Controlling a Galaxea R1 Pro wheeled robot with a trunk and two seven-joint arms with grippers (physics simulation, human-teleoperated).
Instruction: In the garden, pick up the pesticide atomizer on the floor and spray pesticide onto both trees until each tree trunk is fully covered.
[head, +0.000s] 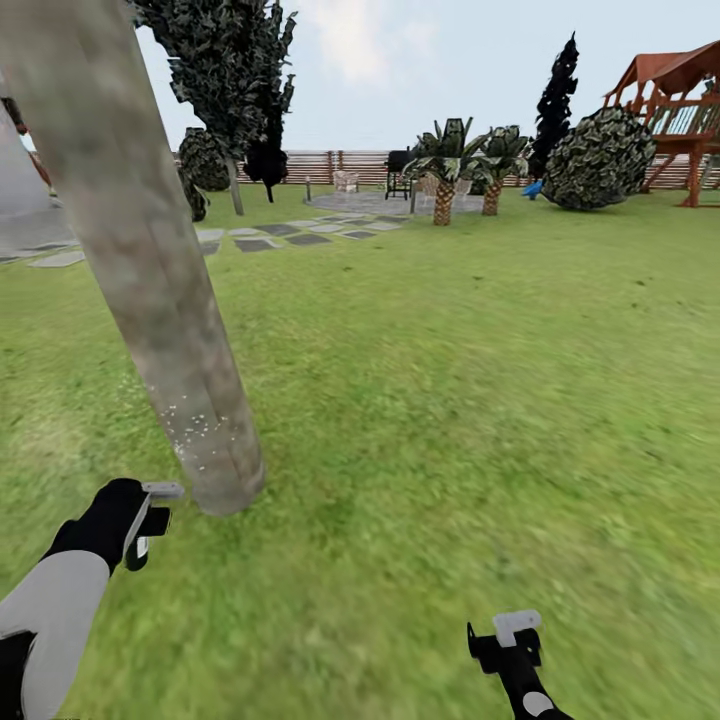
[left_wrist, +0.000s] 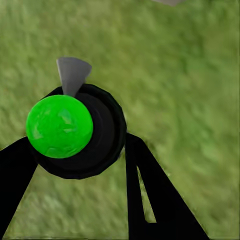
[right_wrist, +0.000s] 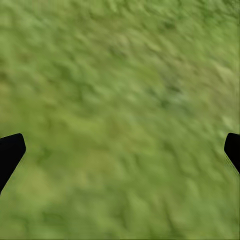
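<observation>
- Left gripper sits low beside the base of the tree trunk, its fingers closed around the pesticide atomizer; the left wrist view shows the black body with its green cap and a grey nozzle tip pinched between them over grass.
- Nozzle in the head view points toward the trunk's foot, seemingly so the spray lands low on the bark, where pale specks show.
- Trunk leans up and out past the top edge; only this one of the trees is close.
- Lawn runs wide and bare to the right of the trunk, giving free room to circle it.
- Right gripper hangs low near the bottom edge, fingers spread wide with nothing between them but grass.
- Far off: stone slabs, palms, a round bush, a wooden play frame and the slatted fence bounding the garden.
</observation>
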